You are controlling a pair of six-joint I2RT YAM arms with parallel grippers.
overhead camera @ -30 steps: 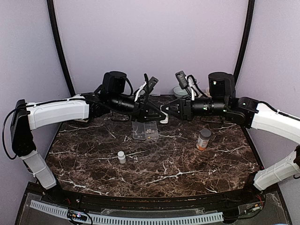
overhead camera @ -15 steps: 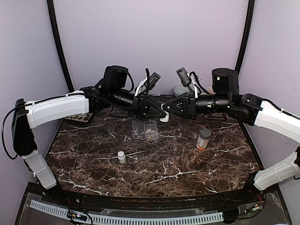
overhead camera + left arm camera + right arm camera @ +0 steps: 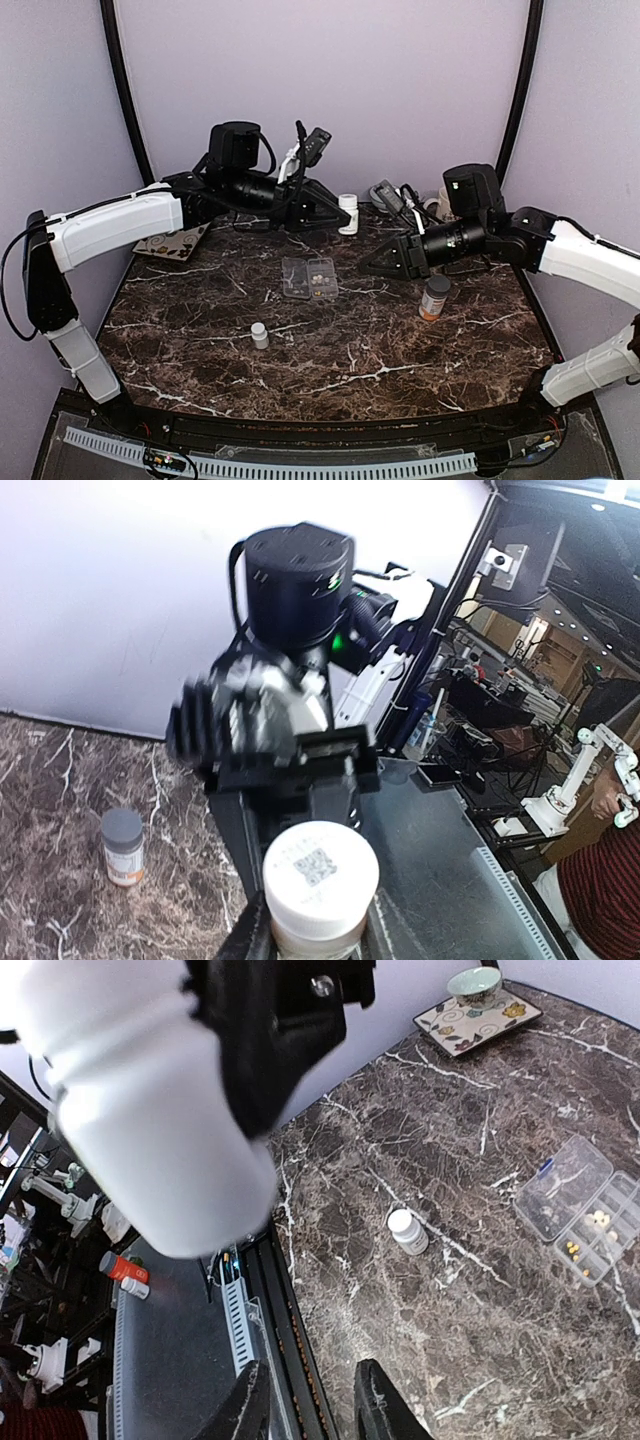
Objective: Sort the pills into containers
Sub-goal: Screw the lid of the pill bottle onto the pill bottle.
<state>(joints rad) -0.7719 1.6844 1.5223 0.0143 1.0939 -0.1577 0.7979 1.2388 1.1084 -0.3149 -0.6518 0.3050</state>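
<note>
Pills (image 3: 318,270) sit in compartments of the open box (image 3: 296,280) at mid-table. Left of it, nearer the arms, stands a small bottle (image 3: 259,334). Behind the box, the left claw (image 3: 338,214) is clamped on a white bottle (image 3: 320,880). Right of the box, the right claw (image 3: 312,1370) hangs slightly parted and empty. An orange bottle (image 3: 434,297) stands further right.
</note>
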